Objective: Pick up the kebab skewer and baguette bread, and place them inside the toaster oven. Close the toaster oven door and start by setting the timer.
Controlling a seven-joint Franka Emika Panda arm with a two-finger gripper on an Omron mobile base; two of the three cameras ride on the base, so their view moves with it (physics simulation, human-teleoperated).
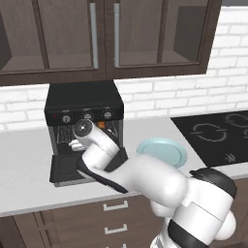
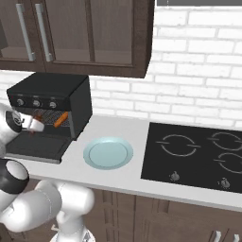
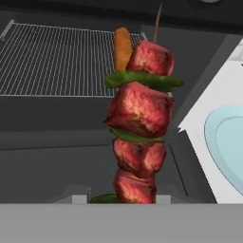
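Note:
The kebab skewer, red-brown meat chunks with green pepper slices, stands upright in my gripper, which is shut on its lower end. The black toaster oven is just ahead, and its door lies dropped open and flat under the hand. My gripper hovers over that open door, at the oven mouth. Inside, the orange-brown baguette bread lies on the right part of the wire rack. The baguette also shows through the opening from the right side.
A pale blue plate sits on the white counter to the right of the oven. Further right is a black cooktop. Dark wall cabinets hang above the oven. Three knobs line the oven's front panel.

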